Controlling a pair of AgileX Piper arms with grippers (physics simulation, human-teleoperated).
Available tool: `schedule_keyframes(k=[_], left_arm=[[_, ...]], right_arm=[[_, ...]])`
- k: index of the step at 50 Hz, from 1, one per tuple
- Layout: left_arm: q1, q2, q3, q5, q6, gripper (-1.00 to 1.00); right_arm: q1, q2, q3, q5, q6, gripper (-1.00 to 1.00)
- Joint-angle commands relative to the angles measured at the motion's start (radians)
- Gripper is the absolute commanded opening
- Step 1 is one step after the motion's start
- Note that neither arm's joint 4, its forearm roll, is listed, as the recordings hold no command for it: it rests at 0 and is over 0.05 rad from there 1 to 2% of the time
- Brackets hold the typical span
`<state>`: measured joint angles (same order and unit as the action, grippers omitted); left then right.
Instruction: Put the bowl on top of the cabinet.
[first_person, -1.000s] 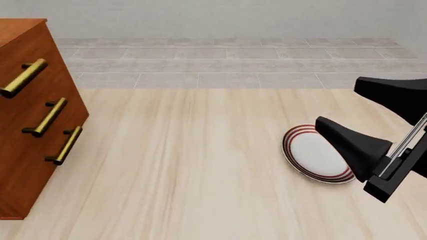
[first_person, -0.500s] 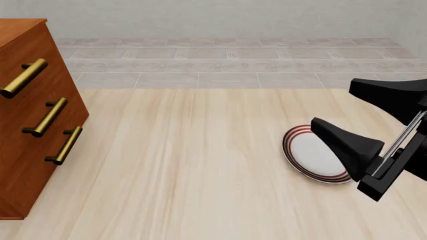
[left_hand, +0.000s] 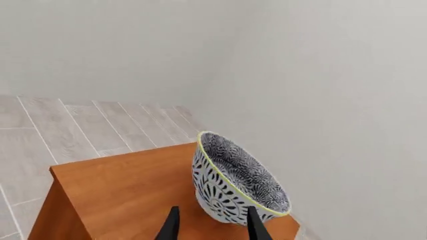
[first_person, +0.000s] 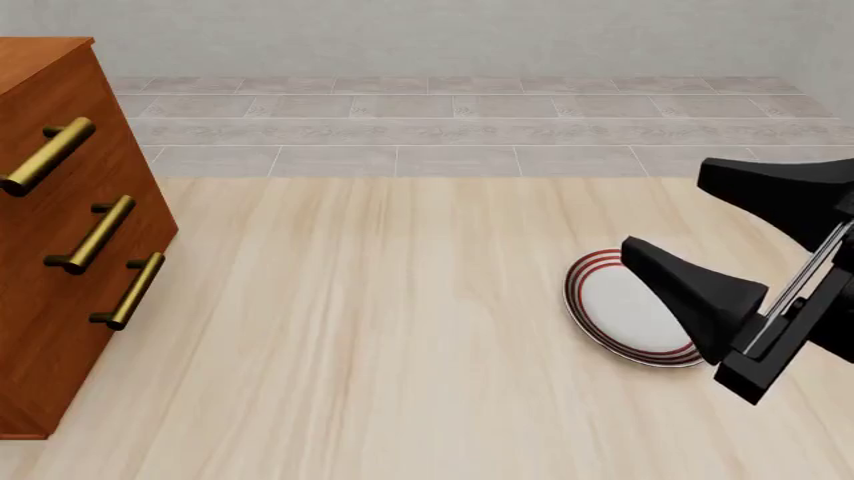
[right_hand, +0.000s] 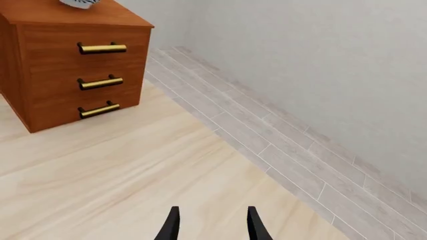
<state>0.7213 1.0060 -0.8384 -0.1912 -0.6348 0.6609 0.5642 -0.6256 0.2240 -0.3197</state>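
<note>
- The cabinet (first_person: 74, 240) looks like reddish-brown wood with a smooth, satin finish and only faint grain.
- Its bar handles (first_person: 96, 234) look like brushed brass metal on darker posts.
- The bowl (left_hand: 237, 182) looks like glazed ceramic, white under a dense dark pattern, with a pale yellowish rim.
- The plate (first_person: 627, 310) looks like smooth white ceramic ringed in red, slightly glossy.
- The table (first_person: 387, 330) is pale wood with long streaked grain, matt.
- The floor (first_person: 454, 125) beyond is grey tile with thin joints, matt.
- The right gripper (first_person: 747, 250) is black, matt, plastic-looking, with a thin bright metal-looking rod along it.
</note>
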Motion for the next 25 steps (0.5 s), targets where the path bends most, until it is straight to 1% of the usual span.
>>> schedule_keyframes(k=[1, 2, 7, 10, 11, 13, 17, 21, 23, 25], left_arm=[[-0.028, -0.201, -0.03, 0.132, 0.073, 1.0], [-0.031, -0.221, -0.038, 0.144, 0.078, 1.0], [-0.035, -0.333, -0.102, 0.232, 0.152, 1.0], [-0.076, -0.379, -0.129, 0.269, 0.173, 1.0], [-0.076, -0.379, -0.129, 0.269, 0.173, 1.0], [-0.106, -0.399, -0.151, 0.298, 0.201, 1.0], [-0.151, -0.449, -0.172, 0.333, 0.215, 1.0], [-0.173, -0.475, -0.189, 0.359, 0.237, 1.0], [-0.208, -0.488, -0.198, 0.372, 0.245, 1.0], [-0.24, -0.489, -0.205, 0.384, 0.273, 1.0]], right_arm=[[0.0, -0.008, -0.011, 0.017, 0.003, 1.0], [-0.001, -0.009, -0.011, 0.018, 0.003, 1.0], [0.001, -0.016, -0.014, 0.025, 0.003, 1.0], [0.001, -0.021, -0.016, 0.03, 0.003, 1.0], [0.001, -0.021, -0.016, 0.03, 0.003, 1.0], [0.002, -0.023, -0.017, 0.032, 0.002, 1.0], [0.004, -0.031, -0.018, 0.039, 0.0, 1.0], [0.005, -0.035, -0.02, 0.043, 0.0, 1.0], [0.004, -0.036, -0.021, 0.044, 0.0, 1.0], [0.004, -0.036, -0.021, 0.044, 0.0, 1.0]])
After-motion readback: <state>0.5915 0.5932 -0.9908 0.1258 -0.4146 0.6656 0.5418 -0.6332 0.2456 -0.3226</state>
